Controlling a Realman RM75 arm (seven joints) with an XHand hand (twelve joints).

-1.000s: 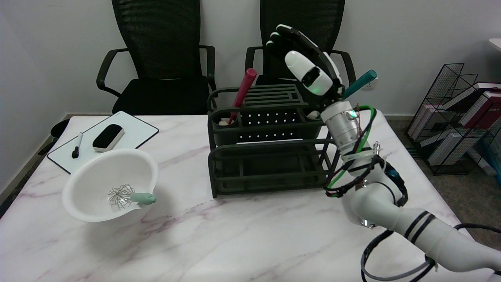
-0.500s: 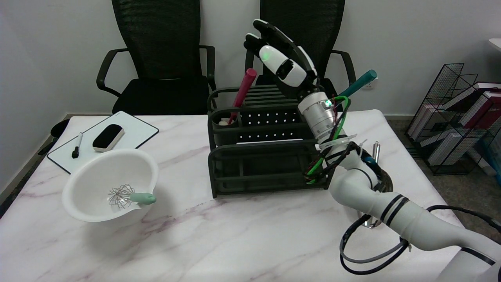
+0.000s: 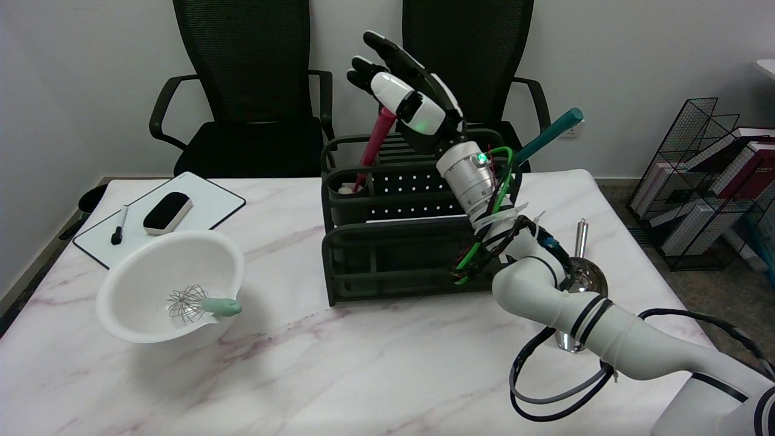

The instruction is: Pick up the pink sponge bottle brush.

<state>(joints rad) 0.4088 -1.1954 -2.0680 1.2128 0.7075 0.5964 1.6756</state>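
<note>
The pink sponge bottle brush (image 3: 373, 145) stands tilted in the left cup of the dark dish rack (image 3: 387, 242), its handle leaning up to the right and its white sponge end (image 3: 345, 189) down in the cup. My right hand (image 3: 407, 104) hovers over the rack with fingers spread, holding nothing. It partly covers the top of the pink handle; whether it touches the handle I cannot tell.
A teal-handled brush (image 3: 548, 136) leans out of the rack's right side. A white bowl (image 3: 151, 266) with a whisk (image 3: 200, 304) sits at the front left, a whiteboard (image 3: 206, 206) with eraser and marker behind it. A metal ladle (image 3: 581, 266) lies right of the rack.
My right hand has swept left across the top of the rack, from near the teal brush to the pink brush's handle tip. The brush has not moved.
</note>
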